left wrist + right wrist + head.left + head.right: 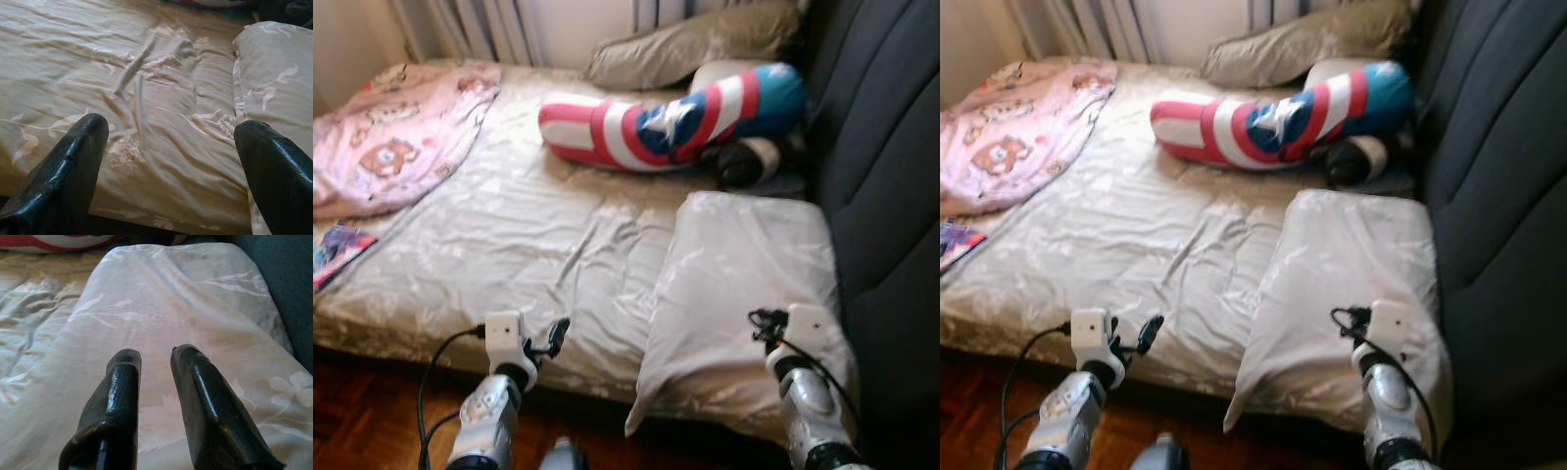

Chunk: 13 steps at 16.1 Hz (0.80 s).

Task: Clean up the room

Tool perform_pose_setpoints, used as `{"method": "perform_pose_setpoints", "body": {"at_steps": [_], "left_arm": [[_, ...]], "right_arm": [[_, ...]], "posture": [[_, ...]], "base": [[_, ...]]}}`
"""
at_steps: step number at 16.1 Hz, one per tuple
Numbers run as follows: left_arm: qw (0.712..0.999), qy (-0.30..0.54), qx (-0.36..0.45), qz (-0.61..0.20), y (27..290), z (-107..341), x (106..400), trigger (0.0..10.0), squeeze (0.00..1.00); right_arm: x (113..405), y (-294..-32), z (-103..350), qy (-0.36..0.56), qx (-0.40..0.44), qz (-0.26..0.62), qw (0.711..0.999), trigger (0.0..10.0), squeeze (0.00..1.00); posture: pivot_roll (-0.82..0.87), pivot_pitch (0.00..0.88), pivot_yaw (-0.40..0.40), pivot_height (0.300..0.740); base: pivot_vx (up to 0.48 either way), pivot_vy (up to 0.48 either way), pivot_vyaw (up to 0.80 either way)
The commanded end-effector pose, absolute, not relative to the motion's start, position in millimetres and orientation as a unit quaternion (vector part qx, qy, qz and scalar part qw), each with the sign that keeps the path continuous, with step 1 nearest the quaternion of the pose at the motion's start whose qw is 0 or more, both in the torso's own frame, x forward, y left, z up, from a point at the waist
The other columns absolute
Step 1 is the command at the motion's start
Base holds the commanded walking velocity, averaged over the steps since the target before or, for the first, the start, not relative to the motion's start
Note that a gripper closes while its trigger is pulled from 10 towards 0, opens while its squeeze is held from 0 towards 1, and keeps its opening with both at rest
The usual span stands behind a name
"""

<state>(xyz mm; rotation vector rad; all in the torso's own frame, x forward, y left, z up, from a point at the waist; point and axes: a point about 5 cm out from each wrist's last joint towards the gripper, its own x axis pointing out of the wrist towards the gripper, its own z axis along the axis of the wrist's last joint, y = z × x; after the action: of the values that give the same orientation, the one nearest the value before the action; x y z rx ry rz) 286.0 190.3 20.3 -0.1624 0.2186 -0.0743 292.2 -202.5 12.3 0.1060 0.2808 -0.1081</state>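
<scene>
You're barely started: pillow (744, 284) on bed's (509, 245) near right edge, blanket (391, 137) bunched far left. Left gripper (171, 161) fingers wide apart, right gripper (154, 367) fingers nearly together, both empty.

Colourful book (337, 250) cut off at frame edge; dark item (749, 162) behind striped bolster (666, 122) partly hidden, unidentifiable.

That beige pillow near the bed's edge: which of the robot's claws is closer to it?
Right. The right gripper hovers over the pillow; the left gripper is off to its left, above the sheet.
</scene>
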Motion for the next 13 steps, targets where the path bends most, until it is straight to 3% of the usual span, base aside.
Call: {"method": "perform_pose_setpoints", "body": {"at_steps": [1,7,13], "left_arm": [[0.989,0.124,-0.069,-0.035,189.6,13.9,284.0,10.0,0.00],[0.978,0.195,-0.053,-0.044,185.2,-7.6,275.3,10.0,0.00],[0.937,0.345,-0.043,-0.027,181.3,-53.1,231.3,10.0,0.00]], "right_arm": [[288.5,-195.2,4.5,0.164,0.061,-0.038,0.984,10.0,0.00],[268.2,-188.8,-21.9,0.249,0.056,-0.029,0.966,10.0,0.00],[217.6,-192.9,-61.6,0.359,0.062,-0.068,0.929,10.0,0.00]], "posture": [[0.03,0.030,-0.024,0.740],[0.02,0.000,-0.041,0.740],[0.05,0.000,-0.047,0.740]], "base": [[0.000,0.000,0.00],[0.000,0.000,0.00],[0.000,0.000,0.00]]}}
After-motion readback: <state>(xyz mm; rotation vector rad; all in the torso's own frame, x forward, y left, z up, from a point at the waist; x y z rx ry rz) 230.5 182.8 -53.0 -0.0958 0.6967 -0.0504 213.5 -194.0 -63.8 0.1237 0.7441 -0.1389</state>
